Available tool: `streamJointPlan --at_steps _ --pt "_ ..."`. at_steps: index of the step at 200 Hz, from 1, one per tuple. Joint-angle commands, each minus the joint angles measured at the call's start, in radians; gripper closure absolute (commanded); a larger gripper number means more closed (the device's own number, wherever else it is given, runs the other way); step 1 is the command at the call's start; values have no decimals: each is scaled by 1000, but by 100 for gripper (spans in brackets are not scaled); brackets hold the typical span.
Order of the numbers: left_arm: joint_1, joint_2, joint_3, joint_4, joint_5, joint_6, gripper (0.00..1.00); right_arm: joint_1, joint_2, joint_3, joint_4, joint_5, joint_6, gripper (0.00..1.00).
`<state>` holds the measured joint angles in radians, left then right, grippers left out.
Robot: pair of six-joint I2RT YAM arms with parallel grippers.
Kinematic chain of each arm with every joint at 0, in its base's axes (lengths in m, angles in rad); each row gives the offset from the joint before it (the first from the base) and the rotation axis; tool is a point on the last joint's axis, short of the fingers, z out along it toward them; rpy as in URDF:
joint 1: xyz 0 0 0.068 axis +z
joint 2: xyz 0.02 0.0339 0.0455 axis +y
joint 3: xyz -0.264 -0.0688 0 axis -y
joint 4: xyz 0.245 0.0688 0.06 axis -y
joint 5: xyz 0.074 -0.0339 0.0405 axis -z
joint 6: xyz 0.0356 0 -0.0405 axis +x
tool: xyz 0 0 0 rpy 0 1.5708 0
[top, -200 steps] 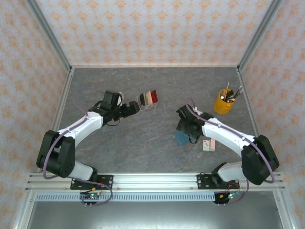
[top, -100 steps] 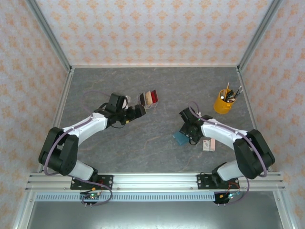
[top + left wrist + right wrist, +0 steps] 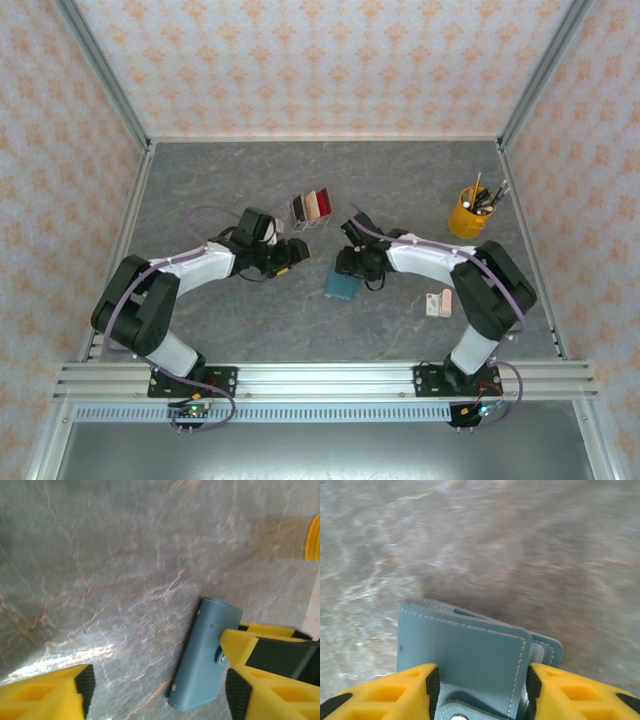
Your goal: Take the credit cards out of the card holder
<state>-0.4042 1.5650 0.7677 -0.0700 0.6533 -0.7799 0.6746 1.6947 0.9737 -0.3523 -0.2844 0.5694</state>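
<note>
- The right gripper (image 3: 351, 267) is clamped on the blue-teal card holder (image 3: 341, 287). In the right wrist view the holder fills the gap between its two yellow fingers (image 3: 387, 692), and both black pads press the folded flap's edges.
- The holder sticks out forward past this gripper's fingertips. Its stitched flap faces the wrist camera, with lighter blue pocket edges showing at the far right corner.
- A dark shadow lies on the table just beyond the holder. I cannot tell whether the holder rests on the surface or is raised a little.
- The left gripper (image 3: 293, 253) stands wide and holds nothing. In its wrist view, bare grey marbled table (image 3: 110, 580) shows between its fingers.
- The card holder (image 3: 204, 665) lies just inside this gripper's right-hand finger, tilted, not touching the left finger.
- The two grippers point toward each other, near but apart, with the holder on the right gripper's side.
- Some other things (image 3: 312, 207), dark, tan and red in a close row, sit just beyond the left gripper's tip. The credit cards are still in the holder.
- A yellow pen cup (image 3: 464, 213) stands well off to the right gripper's right.
- A small pink-and-white box (image 3: 438, 303) lies behind the right gripper, beside its forearm.
</note>
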Motion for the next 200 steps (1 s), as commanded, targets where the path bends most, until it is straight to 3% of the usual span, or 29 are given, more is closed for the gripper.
streamJointPlan --at_steps 1,35,78,149,200 --pt "-24 26 -8 52 42 -20 35 2 35 45 29 -81 -84 52" --pt "-44 40 -33 134 30 -72 46 0 -52 32 -16 28 -38 50" --pt "-87 118 -24 225 83 -131 49 0 -154 -73 6 8 45 50" --pt "-122 183 -21 334 123 -206 59 -1 -98 -120 91 -81 98 62" --pt "-122 214 -18 342 126 -205 60 -10 -61 -124 101 -109 107 66"
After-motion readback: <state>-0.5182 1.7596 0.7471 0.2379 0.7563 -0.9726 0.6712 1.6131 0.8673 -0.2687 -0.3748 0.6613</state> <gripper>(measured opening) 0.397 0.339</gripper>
